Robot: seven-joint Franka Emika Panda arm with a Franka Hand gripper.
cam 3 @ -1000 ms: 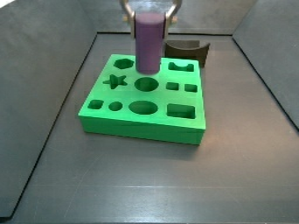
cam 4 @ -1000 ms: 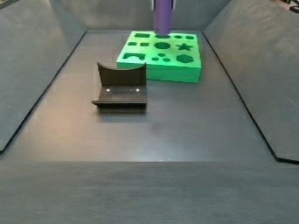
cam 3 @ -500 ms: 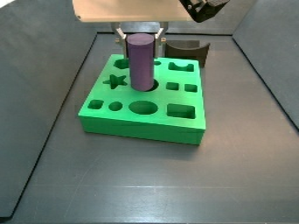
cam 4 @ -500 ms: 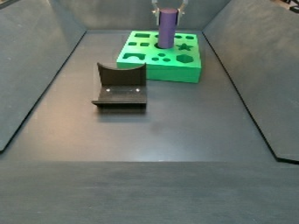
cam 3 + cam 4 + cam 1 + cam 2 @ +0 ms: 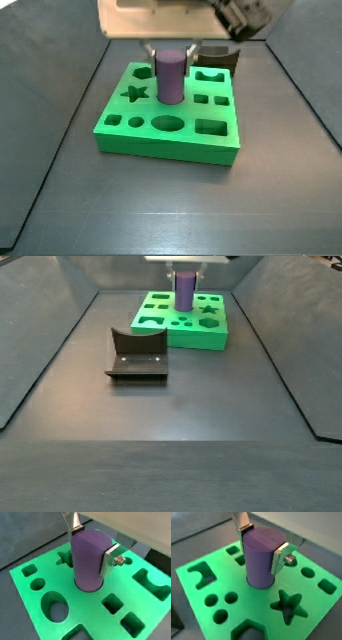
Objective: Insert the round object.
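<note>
The purple cylinder peg (image 5: 89, 559) stands upright with its lower end in the middle round hole of the green block (image 5: 77, 614). It also shows in a wrist view (image 5: 261, 557) and in both side views (image 5: 171, 73) (image 5: 185, 293). My gripper (image 5: 92, 543) is shut on the peg's upper part, one silver finger (image 5: 109, 556) on each side. The gripper shows in a wrist view (image 5: 262, 541) and directly above the green block (image 5: 168, 122) in a side view (image 5: 171, 47). The green block (image 5: 185, 318) has several other shaped holes, all empty.
A dark brown block with a curved notch (image 5: 218, 55) stands right behind the green block. The fixture (image 5: 136, 353), a dark bracket on a base plate, stands on the floor apart from the green block. Grey walls enclose the floor.
My gripper has come down with the peg. The peg's lower end has gone into the middle round hole, so less of it stands above the block.
</note>
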